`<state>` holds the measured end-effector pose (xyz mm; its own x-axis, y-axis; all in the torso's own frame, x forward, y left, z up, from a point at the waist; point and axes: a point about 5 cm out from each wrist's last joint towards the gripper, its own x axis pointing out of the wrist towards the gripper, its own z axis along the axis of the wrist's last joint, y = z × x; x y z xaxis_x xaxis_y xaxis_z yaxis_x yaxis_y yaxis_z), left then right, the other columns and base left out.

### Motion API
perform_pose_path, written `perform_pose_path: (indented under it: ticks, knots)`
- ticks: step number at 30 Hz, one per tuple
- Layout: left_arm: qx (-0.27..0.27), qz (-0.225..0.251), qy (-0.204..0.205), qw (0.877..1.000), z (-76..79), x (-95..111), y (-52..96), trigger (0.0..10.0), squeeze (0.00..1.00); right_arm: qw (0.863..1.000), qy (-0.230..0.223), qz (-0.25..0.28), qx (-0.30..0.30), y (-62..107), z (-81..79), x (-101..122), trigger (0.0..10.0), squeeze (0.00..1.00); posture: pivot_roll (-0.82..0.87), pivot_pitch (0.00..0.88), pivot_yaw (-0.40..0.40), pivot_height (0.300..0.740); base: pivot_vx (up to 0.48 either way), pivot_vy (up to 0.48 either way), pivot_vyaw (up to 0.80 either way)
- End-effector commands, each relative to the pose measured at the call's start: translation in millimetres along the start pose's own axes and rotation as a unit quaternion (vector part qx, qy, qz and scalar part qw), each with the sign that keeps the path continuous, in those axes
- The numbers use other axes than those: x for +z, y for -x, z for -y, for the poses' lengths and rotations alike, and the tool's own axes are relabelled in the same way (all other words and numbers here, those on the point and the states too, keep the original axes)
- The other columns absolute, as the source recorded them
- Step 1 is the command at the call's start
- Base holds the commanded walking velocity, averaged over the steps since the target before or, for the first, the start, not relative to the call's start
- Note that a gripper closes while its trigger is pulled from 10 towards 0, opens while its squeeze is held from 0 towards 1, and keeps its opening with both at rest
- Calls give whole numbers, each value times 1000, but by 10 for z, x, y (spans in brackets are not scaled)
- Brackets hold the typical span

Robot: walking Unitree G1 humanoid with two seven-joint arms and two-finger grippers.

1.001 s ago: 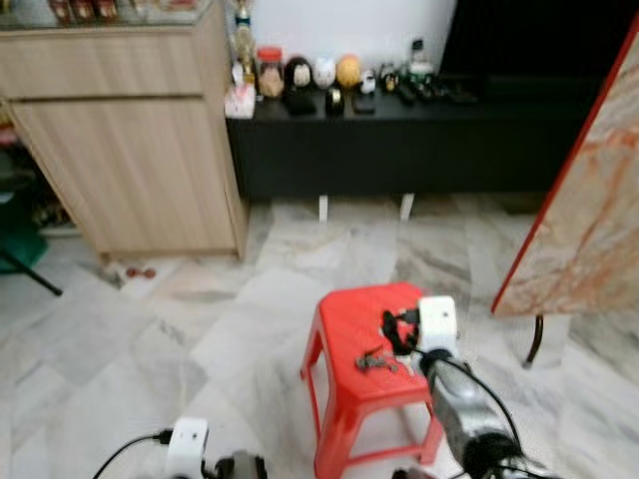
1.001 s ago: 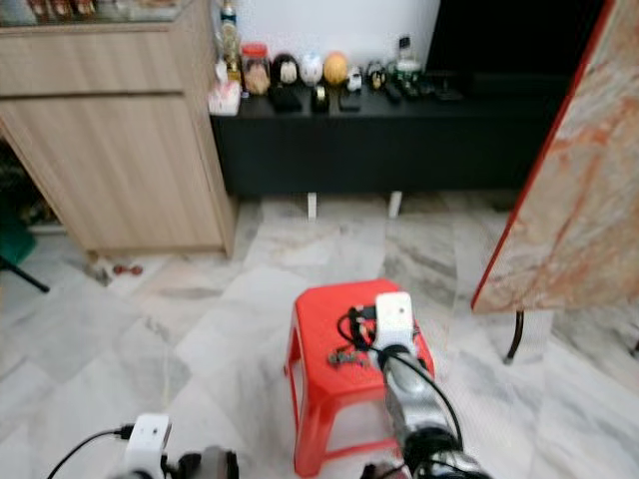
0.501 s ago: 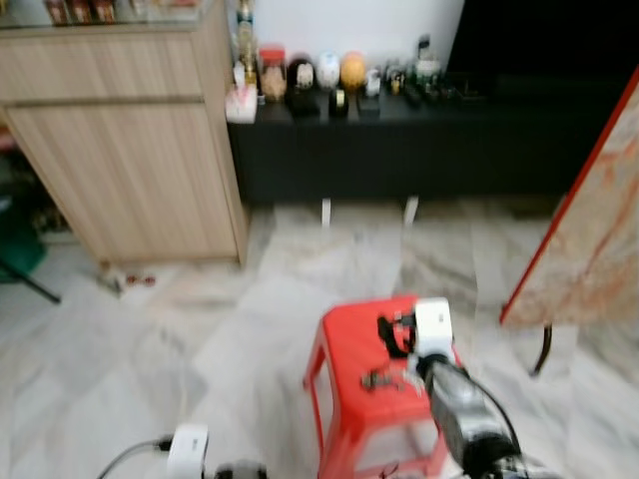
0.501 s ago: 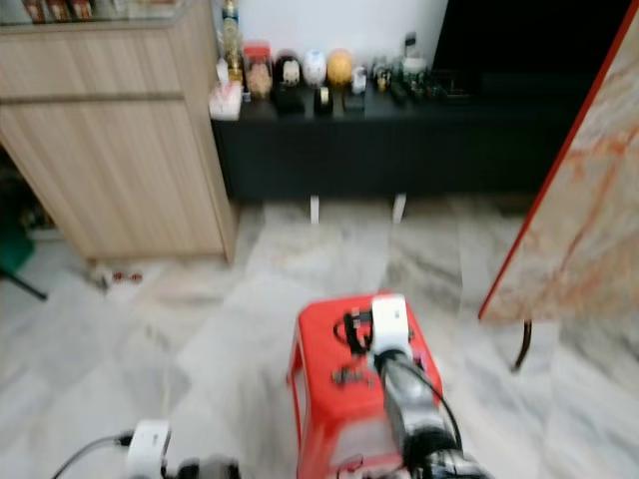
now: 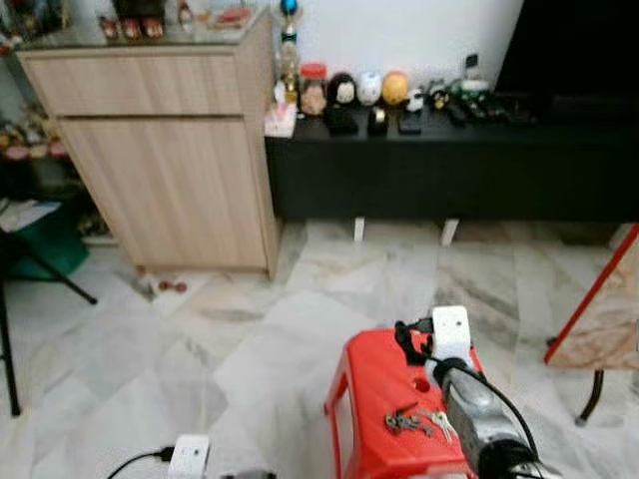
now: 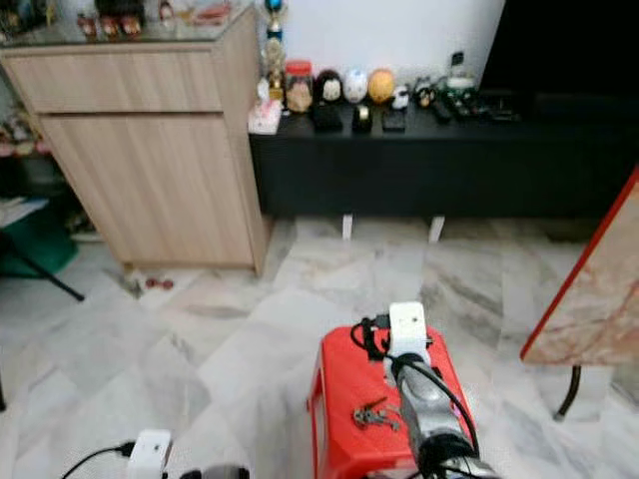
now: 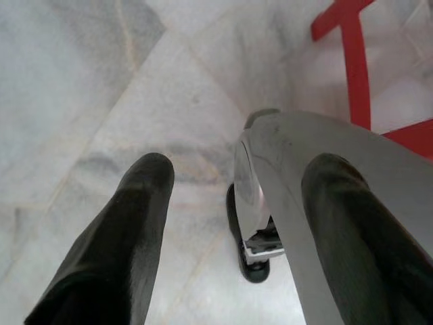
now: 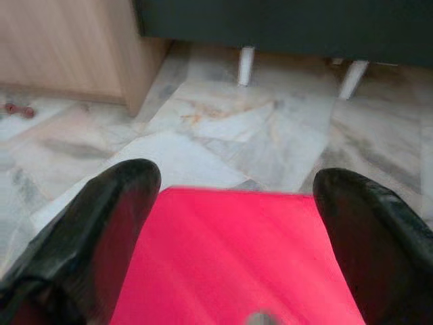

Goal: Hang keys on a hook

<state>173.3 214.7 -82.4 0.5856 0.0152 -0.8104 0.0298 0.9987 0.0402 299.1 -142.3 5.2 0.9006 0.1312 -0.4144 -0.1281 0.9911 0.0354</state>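
A small bunch of keys point(image 5: 414, 422) lies on the top of a red plastic stool point(image 5: 374, 384), towards its near side. My right arm reaches out over the stool, and its gripper point(image 5: 411, 344) hangs above the stool's far half, beyond the keys. In the right wrist view the right gripper point(image 8: 237, 181) is open, its black fingers point(image 8: 115, 210) wide apart with the red stool top point(image 8: 230, 257) between them and nothing held. My left gripper point(image 7: 237, 169) hangs low over the marble floor, open and empty, near my own leg and a red stool leg point(image 7: 355, 61).
A light wooden cabinet point(image 5: 170, 150) stands at the back left. A low black bench point(image 5: 449, 160) with small ornaments runs along the back wall. A marble-patterned board with a red edge point(image 5: 599, 319) leans at the right. Black chair legs point(image 5: 10, 339) stand at the far left.
The camera has moved: cabinet and bench have shifted right, and the stool sits lower in the picture. The keys still lie on the stool under my right arm.
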Motion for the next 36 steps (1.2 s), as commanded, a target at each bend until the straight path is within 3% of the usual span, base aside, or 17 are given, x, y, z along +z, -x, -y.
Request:
perform_pose_path:
  ticks: [1,6,14,28,36]
  knots:
    - [-9,-42,-5,999,58,-202,29,10000,0,1000,10,-21,5,-7,-1,-26,10000,0,55,5,-50,632,0,0,0]
    - [-11,-44,-6,999,67,-216,32,10000,0,986,45,-136,82,77,-123,-370,10000,0,51,6,-51,632,0,0,0]
    - [-12,-48,-5,999,86,-261,42,10000,0,976,33,-190,101,116,-207,-505,10000,0,59,4,-58,632,0,0,0]
    - [-7,-65,5,998,84,-464,107,10000,0,977,6,-198,74,127,-190,-545,10000,0,92,88,-76,632,0,0,0]
    - [-5,-72,7,997,62,-627,176,10000,0,985,-10,-158,70,-3,-383,-310,10000,0,104,162,-86,632,0,0,0]
